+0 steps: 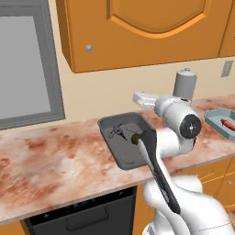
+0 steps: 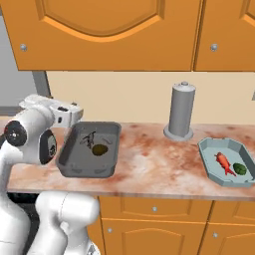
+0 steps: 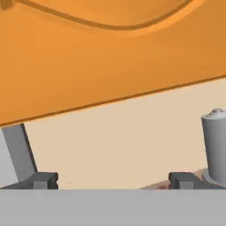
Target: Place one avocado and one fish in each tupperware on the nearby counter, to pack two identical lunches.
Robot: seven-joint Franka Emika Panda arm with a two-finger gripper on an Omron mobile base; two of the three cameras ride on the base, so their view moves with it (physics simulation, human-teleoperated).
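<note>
Both trays look packed: dark grey tupperware [image 2: 89,149] at the tabletop's [image 2: 149,164] left end holds grey fish [image 2: 88,139] + brown avocado [image 2: 99,149]; blue-grey tupperware [image 2: 228,162] at the right end has red fish [image 2: 224,163] + green avocado [image 2: 240,169]. Gripper [image 3: 113,180], jaws apart and empty, hangs above the dark tray's left edge, aimed at the wall, so the tray is below it, long axis front-to-back.

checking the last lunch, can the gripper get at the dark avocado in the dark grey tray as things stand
Probably yes. The dark avocado lies uncovered in the open dark grey tray beside the dark fish, and the gripper, fingers apart and empty, sits raised right by that tray.
</note>
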